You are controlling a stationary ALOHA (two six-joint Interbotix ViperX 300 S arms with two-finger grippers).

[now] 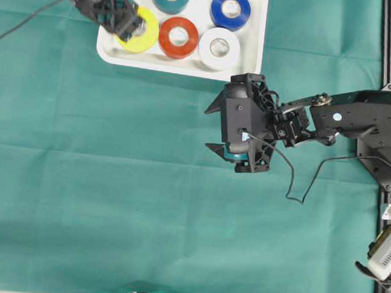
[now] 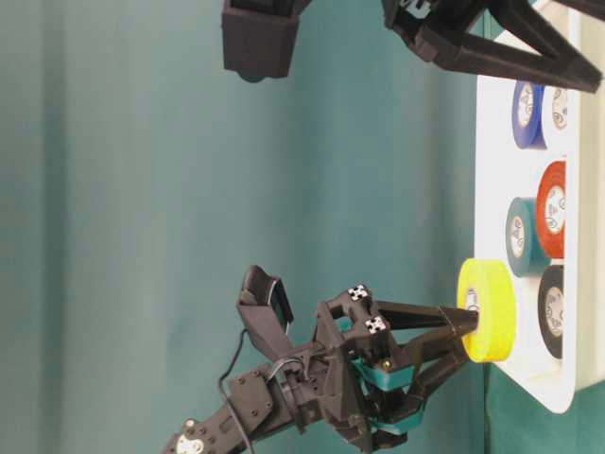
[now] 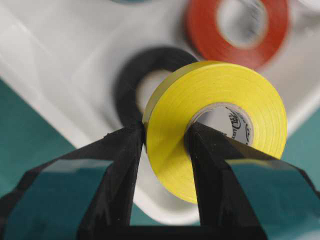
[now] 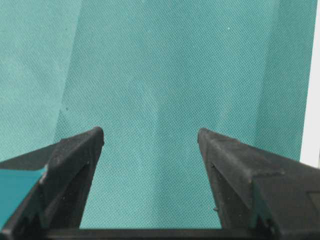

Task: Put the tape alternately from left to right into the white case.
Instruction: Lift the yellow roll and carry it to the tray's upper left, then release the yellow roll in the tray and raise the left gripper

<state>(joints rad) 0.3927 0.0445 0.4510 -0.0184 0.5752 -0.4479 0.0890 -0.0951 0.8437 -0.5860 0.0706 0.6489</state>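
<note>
Left hand (image 3: 165, 135) pinches the yellow roll (image 3: 220, 120) through its wall, above the black roll (image 3: 132, 80). Lower it into the white case (image 1: 248, 58) before you release. Right hand (image 4: 150, 137) gapes, holding nothing.

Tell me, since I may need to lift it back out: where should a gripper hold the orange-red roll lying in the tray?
Probably from straight above, one finger in the pale core and one outside, pinching the wall of the orange-red roll. It lies flat in the white case, hole up, with the white roll close beside it, so spanning its full width looks cramped.
</note>
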